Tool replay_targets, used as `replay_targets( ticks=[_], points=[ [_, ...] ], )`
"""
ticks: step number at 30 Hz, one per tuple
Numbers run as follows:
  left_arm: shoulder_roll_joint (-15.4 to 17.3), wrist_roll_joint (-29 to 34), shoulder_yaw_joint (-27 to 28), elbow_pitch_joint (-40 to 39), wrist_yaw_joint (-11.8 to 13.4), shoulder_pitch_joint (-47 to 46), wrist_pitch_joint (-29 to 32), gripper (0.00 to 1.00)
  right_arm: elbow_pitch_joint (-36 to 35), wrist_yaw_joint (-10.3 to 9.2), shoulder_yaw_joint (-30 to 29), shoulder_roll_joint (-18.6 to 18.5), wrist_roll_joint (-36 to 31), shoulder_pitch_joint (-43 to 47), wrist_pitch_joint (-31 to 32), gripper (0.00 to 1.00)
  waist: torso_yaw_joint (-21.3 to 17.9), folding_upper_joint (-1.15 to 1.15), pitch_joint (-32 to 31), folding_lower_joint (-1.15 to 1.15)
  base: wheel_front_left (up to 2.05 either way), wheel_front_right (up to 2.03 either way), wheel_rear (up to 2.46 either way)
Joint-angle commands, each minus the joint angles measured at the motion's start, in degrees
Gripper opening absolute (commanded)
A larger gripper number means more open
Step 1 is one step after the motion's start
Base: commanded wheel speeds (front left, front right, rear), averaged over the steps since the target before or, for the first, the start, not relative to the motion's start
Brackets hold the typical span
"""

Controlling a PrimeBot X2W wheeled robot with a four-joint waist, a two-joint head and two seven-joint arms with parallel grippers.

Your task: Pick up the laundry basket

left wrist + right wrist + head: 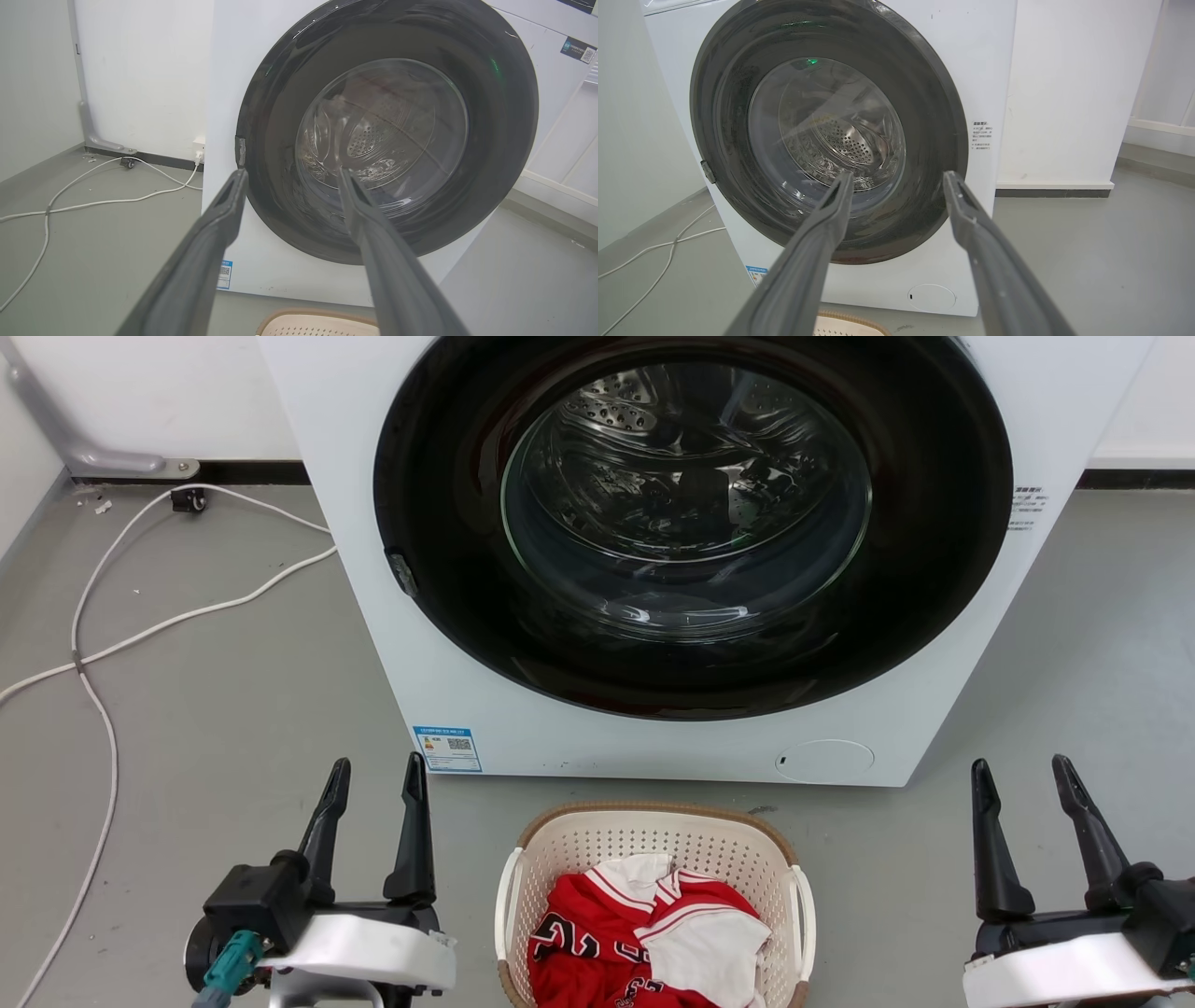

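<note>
**Head count**

I count one washing machine (355, 616) with one round door (691, 523), and one laundry basket (597, 845) with two white handles (506, 905). My left gripper (377, 763) and right gripper (1020, 763) make two, with two fingers (411, 840) each. The number of garments (597, 933) is unclear.

- Washing machine (653, 747): white body, glossy black door ring, silver drum dotted with holes.
- Sticker (448, 749) at the washing machine's lower left corner: blue and white.
- Laundry basket (653, 840) before the washing machine: cream-white, rows of small holes, brown woven-look rim.
- Jersey (579, 933) inside it: red, white stripes, black-and-white numerals.
- Cable (215, 607) left of the washing machine: white, on grey floor (233, 728).
</note>
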Motion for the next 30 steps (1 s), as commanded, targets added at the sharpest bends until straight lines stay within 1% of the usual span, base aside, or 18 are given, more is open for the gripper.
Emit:
replay_targets(
  ticks=[1, 22, 30],
  points=[
    [0.1, 1.3, -0.1, -0.4, 0.3, 0.6, -0.6, 1.0, -0.7, -0.02, 0.0, -0.1, -1.4, 0.6, -0.5, 1.0, 0.0, 0.0, 0.0, 0.0, 0.0, 0.0, 0.0],
    [0.1, 9.8, -0.4, -1.2, 0.8, 1.5, -2.7, 1.0, -1.0, -0.02, -0.2, -0.1, -8.5, 1.8, -2.8, 1.0, -0.1, 0.0, 0.3, 0.0, 0.0, 0.0, 0.0],
    [0.1, 10.6, 0.1, -0.6, 1.8, 1.5, -2.9, 1.0, -0.4, -0.02, -0.2, -0.1, -7.9, 1.8, -2.8, 1.0, -0.1, 0.0, 0.3, 0.0, 0.0, 0.0, 0.0]
  ],
)
